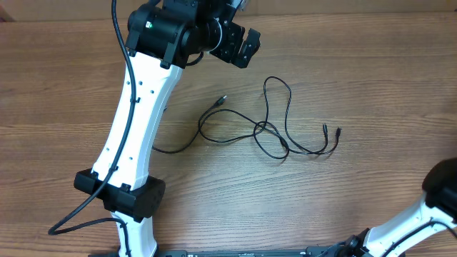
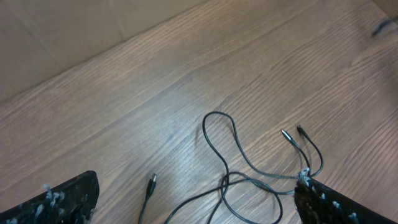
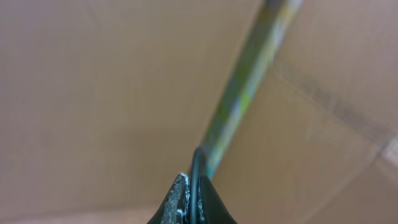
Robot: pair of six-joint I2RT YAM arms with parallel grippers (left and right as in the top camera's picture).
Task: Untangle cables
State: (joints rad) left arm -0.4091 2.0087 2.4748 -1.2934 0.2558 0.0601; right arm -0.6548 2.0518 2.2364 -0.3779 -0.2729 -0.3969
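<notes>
Thin black cables (image 1: 268, 128) lie loose and crossed over each other on the wooden table. One end has a silver-tipped plug (image 1: 223, 100), and two small plugs (image 1: 330, 131) lie together at the right. My left gripper (image 1: 246, 44) hangs open and empty above the table's far side, beyond the tangle. In the left wrist view the cables (image 2: 249, 174) lie between the wide-open fingers (image 2: 196, 211), with the silver-tipped plug (image 2: 152, 182) at the left and the two plugs (image 2: 292, 134) at the right. My right gripper (image 3: 194, 180) is shut and faces a cardboard wall.
The left arm (image 1: 136, 135) crosses the table's left half; one cable runs under it. Part of the right arm (image 1: 435, 193) shows at the bottom right corner. A cardboard wall (image 2: 74, 31) stands along the table's far edge.
</notes>
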